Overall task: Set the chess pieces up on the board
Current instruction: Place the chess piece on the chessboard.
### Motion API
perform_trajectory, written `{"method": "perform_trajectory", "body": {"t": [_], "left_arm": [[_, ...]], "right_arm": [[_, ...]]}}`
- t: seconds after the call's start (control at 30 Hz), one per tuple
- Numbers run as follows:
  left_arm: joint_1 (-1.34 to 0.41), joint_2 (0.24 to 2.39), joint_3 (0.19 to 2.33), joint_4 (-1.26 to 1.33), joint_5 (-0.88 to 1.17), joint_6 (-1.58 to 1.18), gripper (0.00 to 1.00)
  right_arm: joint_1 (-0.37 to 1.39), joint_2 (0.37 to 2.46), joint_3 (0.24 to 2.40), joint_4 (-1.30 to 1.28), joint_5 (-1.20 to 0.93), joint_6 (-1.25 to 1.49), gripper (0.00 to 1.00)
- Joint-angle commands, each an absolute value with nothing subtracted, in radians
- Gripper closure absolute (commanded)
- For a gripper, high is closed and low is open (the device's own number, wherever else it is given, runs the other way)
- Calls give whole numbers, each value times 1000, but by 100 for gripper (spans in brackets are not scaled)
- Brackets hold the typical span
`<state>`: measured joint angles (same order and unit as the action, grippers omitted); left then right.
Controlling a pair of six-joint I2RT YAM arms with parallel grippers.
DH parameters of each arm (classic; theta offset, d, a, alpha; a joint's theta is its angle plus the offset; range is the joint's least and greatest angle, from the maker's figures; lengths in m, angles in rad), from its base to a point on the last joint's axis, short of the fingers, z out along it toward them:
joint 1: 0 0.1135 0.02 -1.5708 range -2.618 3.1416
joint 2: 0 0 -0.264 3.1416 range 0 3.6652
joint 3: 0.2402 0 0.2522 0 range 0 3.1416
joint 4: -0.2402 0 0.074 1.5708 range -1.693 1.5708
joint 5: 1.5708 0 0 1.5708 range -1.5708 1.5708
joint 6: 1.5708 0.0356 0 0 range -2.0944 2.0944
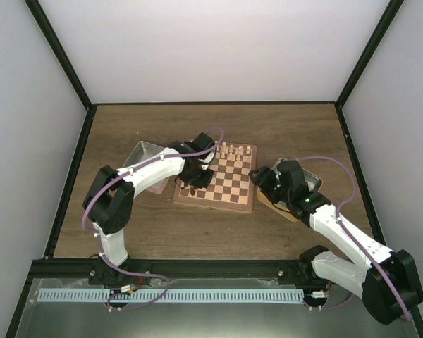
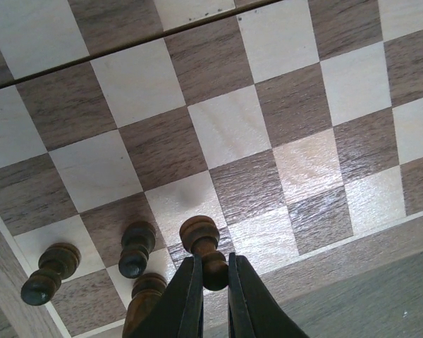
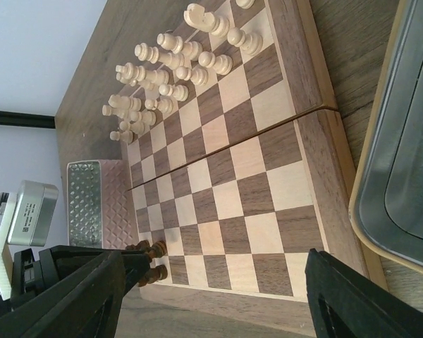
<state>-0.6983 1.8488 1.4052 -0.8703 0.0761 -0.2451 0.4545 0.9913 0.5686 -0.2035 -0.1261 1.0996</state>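
At the near left corner of the square wooden chessboard [image 1: 218, 205] with light and dark brown checks: left gripper [image 2: 210, 266] clenched on a tiny dark brown wooden chessman [image 2: 201, 236], round head between the fingertips, base showing. Just beside it, on the same corner squares, three more dark brown chessmen [image 2: 137, 248]. At the board's right edge, right gripper [image 3: 215, 282] spread wide, grasping nothing. Along the board's far rows, pale cream wooden chessmen [image 3: 162, 74]. Beside the board's right rim, a shallow metal tin [image 3: 402, 141].

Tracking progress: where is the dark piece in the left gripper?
Left wrist view: left gripper pinches the piece at the board's near-left corner, beside three other dark pieces.
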Motion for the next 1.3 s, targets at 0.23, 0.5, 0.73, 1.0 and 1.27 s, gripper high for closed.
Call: {"method": "perform_trajectory", "body": {"t": [0.23, 0.5, 0.73, 1.0, 1.27], "left_arm": [[-681, 1888, 1432, -891, 93, -209, 96], [-681, 1900, 1429, -889, 92, -201, 96], [-681, 1914, 1443, -872, 93, -196, 93], [-681, 1924, 1452, -881, 78, -185, 74], [-681, 1885, 1463, -881, 60, -182, 69]], "right_arm": [[449, 1013, 563, -201, -116, 1080, 28], [450, 1011, 559, -203, -118, 1082, 28], [449, 1006, 562, -210, -110, 1080, 28], [449, 989, 573, -244, -98, 1086, 28], [449, 942, 582, -266, -31, 1067, 28]]}}
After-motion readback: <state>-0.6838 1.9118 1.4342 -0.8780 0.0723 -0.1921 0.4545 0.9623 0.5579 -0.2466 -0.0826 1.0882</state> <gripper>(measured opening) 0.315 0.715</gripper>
